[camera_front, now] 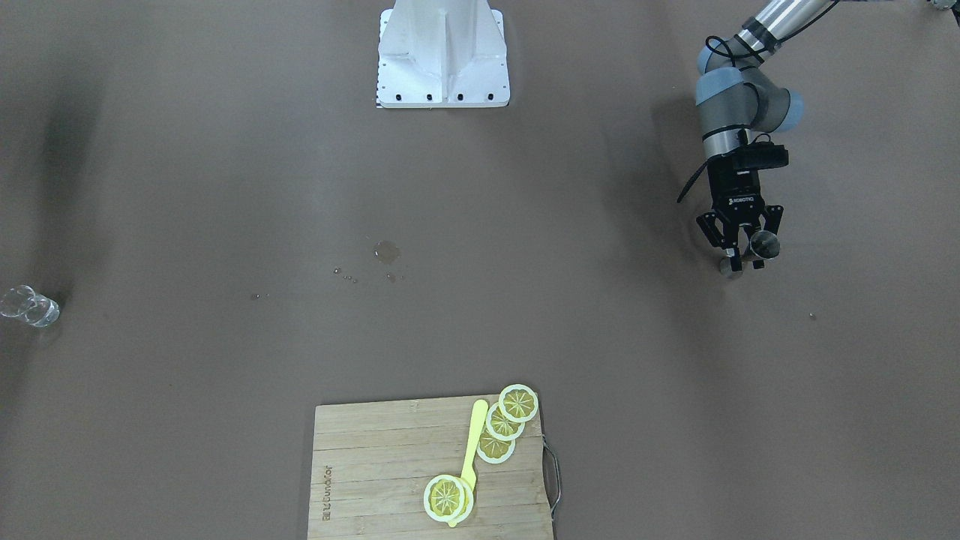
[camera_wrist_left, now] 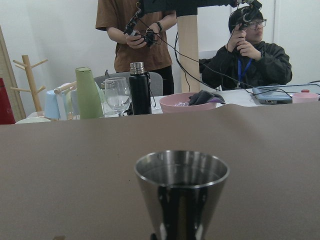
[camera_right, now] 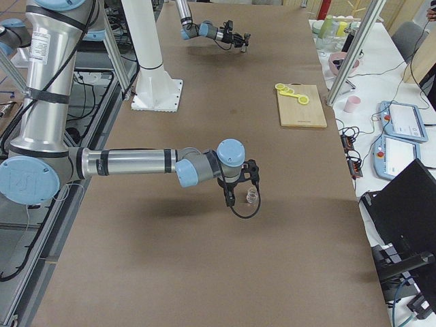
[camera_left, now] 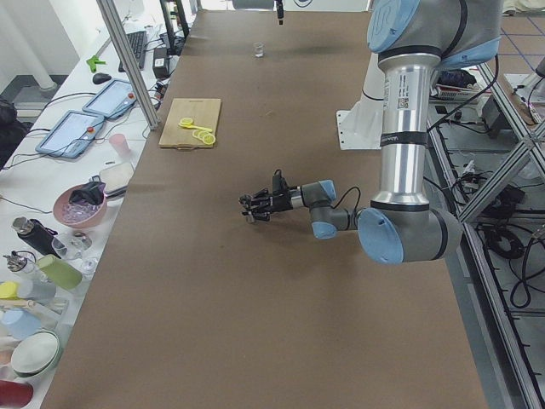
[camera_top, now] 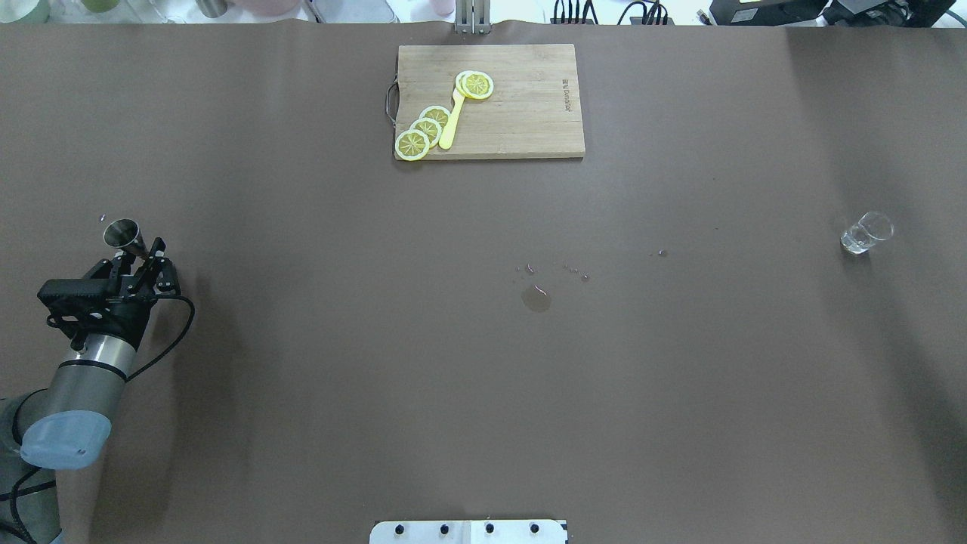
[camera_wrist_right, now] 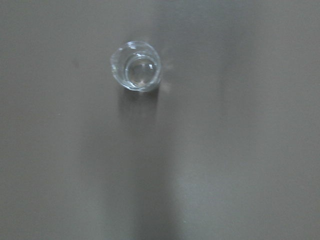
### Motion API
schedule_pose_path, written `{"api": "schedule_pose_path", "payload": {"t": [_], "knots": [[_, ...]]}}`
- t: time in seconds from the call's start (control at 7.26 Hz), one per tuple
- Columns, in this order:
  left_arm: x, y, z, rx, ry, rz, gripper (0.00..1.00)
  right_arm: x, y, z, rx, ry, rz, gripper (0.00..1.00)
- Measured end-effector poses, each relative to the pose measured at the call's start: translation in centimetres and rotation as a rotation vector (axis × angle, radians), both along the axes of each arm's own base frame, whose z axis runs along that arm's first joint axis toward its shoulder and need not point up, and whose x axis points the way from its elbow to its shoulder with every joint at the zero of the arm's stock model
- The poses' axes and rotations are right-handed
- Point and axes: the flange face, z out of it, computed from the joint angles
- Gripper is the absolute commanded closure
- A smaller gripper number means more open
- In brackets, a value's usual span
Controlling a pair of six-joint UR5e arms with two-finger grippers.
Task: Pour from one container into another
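The shiny metal jigger [camera_top: 123,233] stands upright at the table's left end, and my left gripper [camera_top: 143,258] is shut on its narrow waist. The same jigger [camera_front: 764,244] sits between the fingers of the left gripper [camera_front: 744,259] in the front view. Its open top cone [camera_wrist_left: 181,172] shows in the lower middle of the left wrist view. The clear glass cup [camera_top: 866,232] stands far off at the right end, alone on the brown table [camera_top: 680,378]. Seen from straight above, the glass cup [camera_wrist_right: 136,72] shows no fingers beside it. My right gripper [camera_right: 231,196] hangs just beside the cup [camera_right: 252,197]; it is wide open.
A wooden cutting board [camera_top: 521,113] with lemon slices [camera_top: 423,132] and a yellow utensil lies at the far middle edge. A small puddle [camera_top: 536,299] and droplets mark the table's centre. Two people and a side table with bottles and bowls [camera_wrist_left: 190,102] lie beyond the far long edge.
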Motion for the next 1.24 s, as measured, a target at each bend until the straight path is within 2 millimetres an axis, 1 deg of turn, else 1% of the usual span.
{"api": "schedule_pose_path", "payload": {"t": [0.14,0.28,0.41,0.55,0.69,0.83,1.1,1.24], "knots": [[0.0,0.0,0.0,0.0,0.0,0.001,0.02,2.6,1.0,0.4,-0.053,0.033,0.056,0.0],[0.0,0.0,-0.1,0.0,0.0,0.001,0.02,5.5,2.4,1.5,-0.101,0.058,0.12,0.0],[0.0,0.0,-0.1,0.001,0.001,0.001,0.02,7.5,3.5,2.5,-0.13,0.09,0.164,0.0],[0.0,0.0,-0.2,0.001,0.002,0.001,0.02,8.5,4.1,3.3,-0.146,0.136,0.185,0.0],[0.0,0.1,-0.5,0.003,0.005,0.003,0.02,9.0,4.4,3.9,-0.159,0.172,0.191,0.0],[-0.2,0.1,-1.1,0.008,0.012,0.004,0.02,9.4,4.7,4.1,-0.17,0.188,0.194,0.0],[-1.4,0.5,-2.5,0.02,0.012,0.013,0.02,9.8,4.9,3.7,-0.165,0.19,0.198,0.0],[-2.4,0.8,-3.1,0.023,0.014,0.022,0.02,9.7,4.9,3.2,-0.158,0.181,0.198,0.0]]}}
